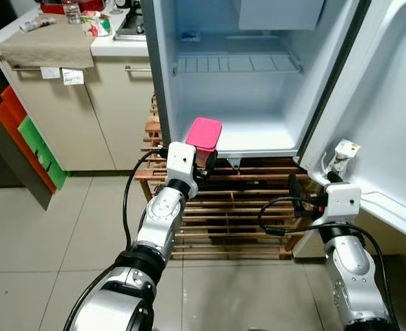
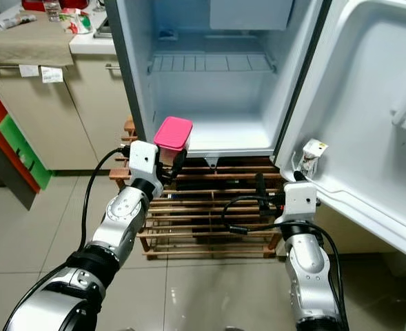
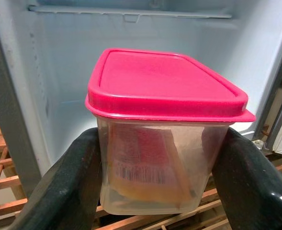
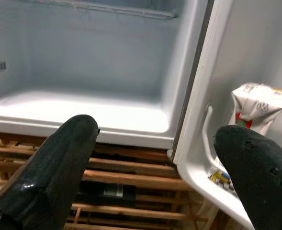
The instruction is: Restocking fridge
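Note:
My left gripper [image 1: 204, 160] is shut on a clear plastic container with a pink lid [image 1: 204, 133], held upright just in front of the open fridge's bottom floor [image 1: 258, 141]. In the left wrist view the container [image 3: 164, 134] sits between both black fingers [image 3: 64, 187], with a red-labelled packet inside. My right gripper [image 1: 293, 189] is open and empty, low by the fridge door's [image 1: 389, 124] lower edge. A small carton [image 4: 258, 108] stands in the door's bottom shelf, close to the right fingers [image 4: 255, 167].
The fridge stands on a wooden slatted rack [image 1: 223, 207]. A wire shelf [image 1: 237, 63] spans the fridge's middle. A counter [image 1: 51, 41] with a cloth, bottle and clutter lies at the left. Coloured boards [image 1: 23, 138] lean against the cabinet. Tiled floor [image 1: 51, 234] stretches left.

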Tool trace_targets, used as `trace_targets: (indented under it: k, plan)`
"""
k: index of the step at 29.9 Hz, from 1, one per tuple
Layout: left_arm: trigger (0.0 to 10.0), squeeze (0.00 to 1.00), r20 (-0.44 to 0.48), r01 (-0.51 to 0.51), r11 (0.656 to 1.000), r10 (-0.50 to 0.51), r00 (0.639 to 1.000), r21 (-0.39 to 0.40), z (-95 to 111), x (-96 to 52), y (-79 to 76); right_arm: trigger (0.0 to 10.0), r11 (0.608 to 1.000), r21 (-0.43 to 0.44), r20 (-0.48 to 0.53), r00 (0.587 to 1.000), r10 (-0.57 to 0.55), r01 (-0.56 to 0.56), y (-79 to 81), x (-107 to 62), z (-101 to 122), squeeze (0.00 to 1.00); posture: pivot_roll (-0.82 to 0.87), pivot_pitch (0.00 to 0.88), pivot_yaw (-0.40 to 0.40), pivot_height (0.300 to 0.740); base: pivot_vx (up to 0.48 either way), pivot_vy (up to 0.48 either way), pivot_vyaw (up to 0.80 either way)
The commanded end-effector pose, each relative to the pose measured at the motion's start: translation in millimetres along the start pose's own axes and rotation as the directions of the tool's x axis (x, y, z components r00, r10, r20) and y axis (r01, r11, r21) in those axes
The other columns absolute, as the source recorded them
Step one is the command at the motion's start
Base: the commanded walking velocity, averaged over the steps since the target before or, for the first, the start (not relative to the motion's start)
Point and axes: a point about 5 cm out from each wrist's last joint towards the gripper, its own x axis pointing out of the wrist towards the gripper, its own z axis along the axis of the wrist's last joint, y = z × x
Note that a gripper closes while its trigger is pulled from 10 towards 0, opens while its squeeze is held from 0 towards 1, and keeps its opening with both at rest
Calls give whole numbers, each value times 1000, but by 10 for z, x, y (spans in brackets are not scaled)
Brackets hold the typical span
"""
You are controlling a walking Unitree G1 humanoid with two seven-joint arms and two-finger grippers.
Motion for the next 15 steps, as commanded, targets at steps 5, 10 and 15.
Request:
trace_targets:
  k: [5,10,15]
  plan:
    - [10000,0,146,31,997,-41,988,73,314,113,-34,10000,1000,-2,67,998,14,-14,17,57,129,0,-178,0,31,740,404,0,0]
    - [10000,0,221,-5,998,-8,975,58,510,162,3,10000,997,-13,138,987,81,-80,145,102,322,0,-177,0,30,740,444,0,0]
    - [10000,0,246,-32,998,19,969,50,604,213,19,10000,993,-17,156,980,122,-120,237,142,372,0,-187,0,24,740,422,0,0]
